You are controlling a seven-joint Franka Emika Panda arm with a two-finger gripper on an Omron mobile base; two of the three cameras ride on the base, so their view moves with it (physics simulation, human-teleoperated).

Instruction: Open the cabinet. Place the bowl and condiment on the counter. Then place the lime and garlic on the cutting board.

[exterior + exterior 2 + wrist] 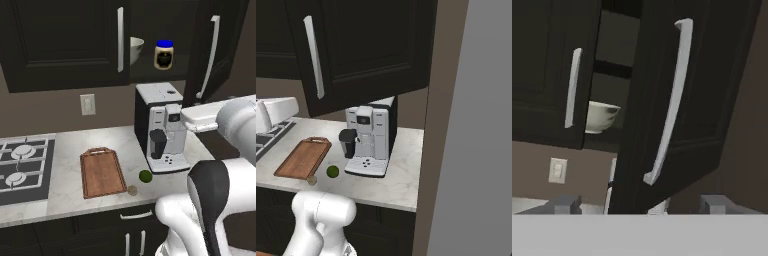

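Cabinet (pixel 65 40) doors hang above the counter (pixel 70 150): the right-hand door (pixel 682 100) is swung partly out, the left door (pixel 547 70) flat and closed. In the hand view the open door's silver bar handle (pixel 671 102) runs near-vertical, straight ahead of and above the gripper (pixel 643 204), whose fingertips (pixel 567 204) stand wide apart with nothing between them. Through the gap sits the bowl (pixel 136 49), on the shelf, beyond and above the jaws. I judge the bowl lies up and left of the gripper's line. Lime (pixel 145 175) and garlic (pixel 132 190) rest just right of the cutting board (pixel 102 172).
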